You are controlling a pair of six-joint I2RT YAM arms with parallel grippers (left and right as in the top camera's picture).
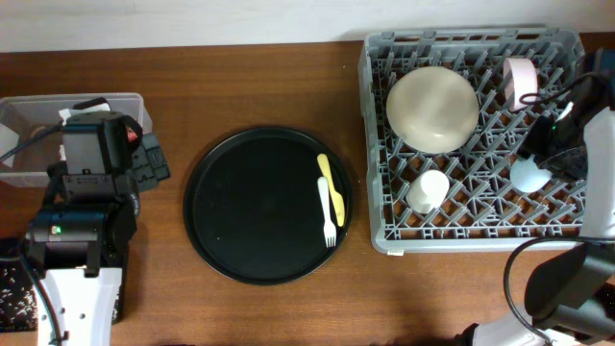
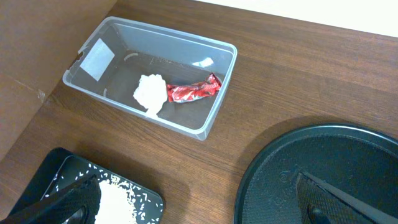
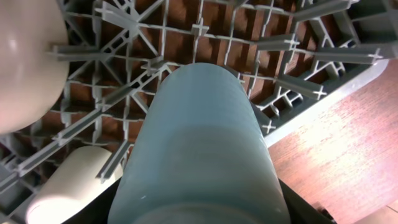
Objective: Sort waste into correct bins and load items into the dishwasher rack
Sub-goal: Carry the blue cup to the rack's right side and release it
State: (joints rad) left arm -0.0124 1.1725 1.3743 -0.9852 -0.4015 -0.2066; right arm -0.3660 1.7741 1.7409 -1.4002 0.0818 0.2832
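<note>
The grey dishwasher rack [image 1: 384, 144] holds the upturned cream bowl [image 1: 431, 107], the pink bowl [image 1: 520, 79] and the white cup [image 1: 428, 190]. My right gripper [image 1: 553, 154] is shut on the light blue cup [image 3: 202, 143], held over the rack's right side [image 3: 298, 68]. The white fork [image 1: 332, 200] lies on the round black tray [image 1: 250, 207]. My left gripper [image 2: 199, 214] is open and empty, above the table between the flat black bin [image 2: 143, 205] holding rice grains [image 2: 115, 202] and the round tray [image 2: 323, 168]. The clear tub [image 2: 211, 118] holds the white tissue [image 2: 150, 93] and red wrapper [image 2: 193, 91].
The left arm's body [image 1: 82, 221] covers the black bin and part of the clear tub [image 1: 125, 101] in the overhead view. The round black tray lies between the tub and the rack. The table's far edge meets a pale wall.
</note>
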